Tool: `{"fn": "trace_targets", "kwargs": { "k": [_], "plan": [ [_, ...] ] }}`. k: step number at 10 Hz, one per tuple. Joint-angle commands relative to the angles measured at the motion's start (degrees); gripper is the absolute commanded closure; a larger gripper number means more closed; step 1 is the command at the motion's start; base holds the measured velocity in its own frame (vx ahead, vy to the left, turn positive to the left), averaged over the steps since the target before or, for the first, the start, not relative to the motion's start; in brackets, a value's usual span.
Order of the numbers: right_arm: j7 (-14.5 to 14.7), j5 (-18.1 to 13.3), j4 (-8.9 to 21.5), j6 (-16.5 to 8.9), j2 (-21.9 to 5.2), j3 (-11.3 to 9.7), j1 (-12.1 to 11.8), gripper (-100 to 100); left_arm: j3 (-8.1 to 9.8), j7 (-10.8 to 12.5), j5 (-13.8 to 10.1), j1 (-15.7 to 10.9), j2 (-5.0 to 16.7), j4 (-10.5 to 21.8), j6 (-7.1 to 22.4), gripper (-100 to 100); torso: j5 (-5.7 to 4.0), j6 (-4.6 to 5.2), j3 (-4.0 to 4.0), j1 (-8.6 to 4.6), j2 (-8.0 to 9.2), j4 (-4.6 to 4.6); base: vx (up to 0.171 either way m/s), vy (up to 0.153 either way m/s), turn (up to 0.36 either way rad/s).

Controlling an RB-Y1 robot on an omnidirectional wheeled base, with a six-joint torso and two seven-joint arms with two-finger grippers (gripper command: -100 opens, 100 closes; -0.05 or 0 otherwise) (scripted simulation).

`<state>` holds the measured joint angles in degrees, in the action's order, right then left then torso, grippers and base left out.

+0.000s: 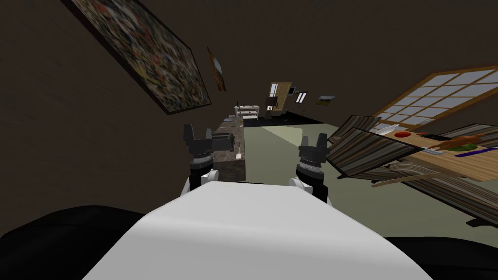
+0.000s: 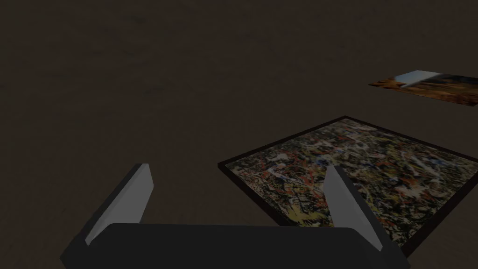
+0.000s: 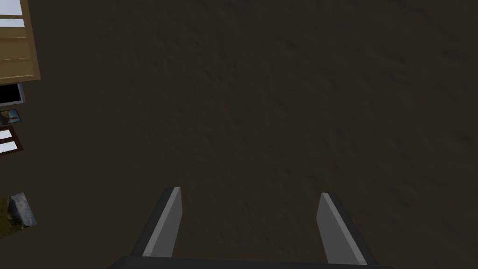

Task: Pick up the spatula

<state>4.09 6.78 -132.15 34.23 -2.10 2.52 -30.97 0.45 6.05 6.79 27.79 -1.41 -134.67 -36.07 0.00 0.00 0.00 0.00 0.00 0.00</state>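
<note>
Both arms are raised just ahead of the chest. Left gripper (image 1: 199, 138): thin grey blade fingers well apart, nothing between them, as its wrist view shows (image 2: 235, 196). Right gripper (image 1: 312, 142): fingers likewise spread and empty (image 3: 249, 219).

Beyond the left gripper, a long dark mottled stone-look counter (image 1: 228, 165) runs along the wall on the robot's left. Near the counter's near end lies a small white flat blade with a thin dark stem (image 1: 239, 154). It is judged to be the spatula, though it is too small to be sure. It is apart from both grippers and looks within reach from this stance.

To the right, well apart from the counter, stands a light wooden table (image 1: 457, 167) with dark striped chairs (image 1: 369, 150) drawn up to it. The table carries a red round plate (image 1: 402, 134) and a long thin violet strip (image 1: 474, 152). That strip could be a rival candidate.

Risks:
- The wrong item could be picked, because the target is so small from here.
- The raised left gripper could clip the counter's edge as the arm closes in.
- A flat tool lying on a hard top gives blade fingers little to bite, so they may skid or push it away.

No brand, label or legible writing is visible.
</note>
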Motion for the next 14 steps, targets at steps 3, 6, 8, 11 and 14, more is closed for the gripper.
{"fn": "trace_targets", "kwargs": {
  "k": [3, 6, 8, 11, 14],
  "plan": [
    [0.0, 0.0, 0.0, 0.0, 0.0, 0.0, 0.0, 0, 1.18, 0.7, -0.4, 1.9, 5.3, 1.3, -0.5, -100, -0.03, 0.00, 0.06, -0.15, 0.12, 0.02, -0.035, -0.048, 0.040],
    [0.0, 0.0, 0.0, 0.0, 0.0, 0.0, 0.0, 0, 2.95, 1.8, -0.6, 5.3, 9.8, 3.6, -1.3, -100, -0.08, -0.01, 0.18, -0.35, 0.31, 0.07, -0.079, -0.096, 0.065],
    [0.0, 0.0, 0.0, 0.0, 0.0, 0.0, 0.0, 0, 4.40, 2.7, -0.6, 8.3, 12.6, 5.7, -1.9, -100, -0.10, -0.01, 0.21, -0.49, 0.36, 0.08, -0.056, -0.118, 0.023],
    [0.0, 0.0, 0.0, 0.0, 0.0, 0.0, 0.0, 0, 5.98, 3.7, -0.2, 11.8, 15.4, 8.1, -2.5, -100, -0.08, 0.00, 0.02, -0.34, 0.03, 0.01, 0.000, -0.081, 0.007],
    [0.0, 0.0, 0.0, 0.0, 0.0, 0.0, 0.0, 0, 6.81, 4.2, 0.1, 13.7, 16.7, 9.5, -2.7, -100, -0.06, 0.00, -0.01, -0.34, -0.01, 0.00, 0.001, -0.051, 0.028]
  ]
}}
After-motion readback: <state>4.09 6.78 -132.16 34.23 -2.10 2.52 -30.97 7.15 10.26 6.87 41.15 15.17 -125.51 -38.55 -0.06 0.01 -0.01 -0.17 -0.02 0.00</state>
